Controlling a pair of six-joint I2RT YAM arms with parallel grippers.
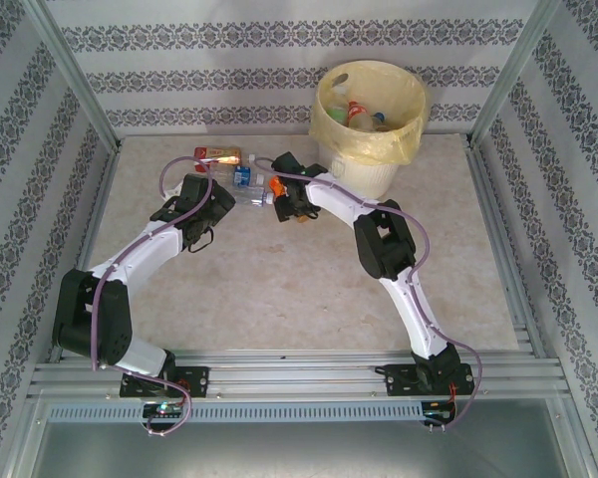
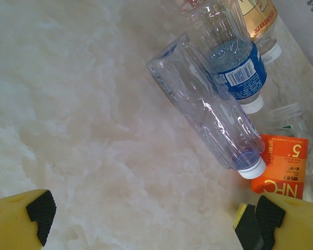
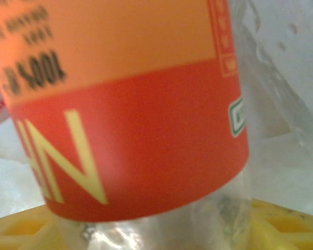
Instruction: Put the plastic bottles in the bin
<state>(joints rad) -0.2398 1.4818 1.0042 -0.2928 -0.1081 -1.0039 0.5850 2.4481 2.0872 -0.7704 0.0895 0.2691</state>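
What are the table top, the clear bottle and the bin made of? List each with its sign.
Table top: pale marble or a print of it, matt; cloudy veining.
Clear bottle: thin glossy plastic; see-through, creased, glinting.
Bin: probably smooth cream plastic; its liner is thin yellow film, wrinkled over the rim.

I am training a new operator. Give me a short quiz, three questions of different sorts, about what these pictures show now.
1. True or false: the left gripper stands open, with nothing between its fingers.
2. The bottle between the fingers of the right gripper has a label that is: A blue, B orange and red, C green.
3. Fill in: the bin is lined with a ___ bag.
Key: 1 true; 2 B; 3 yellow.
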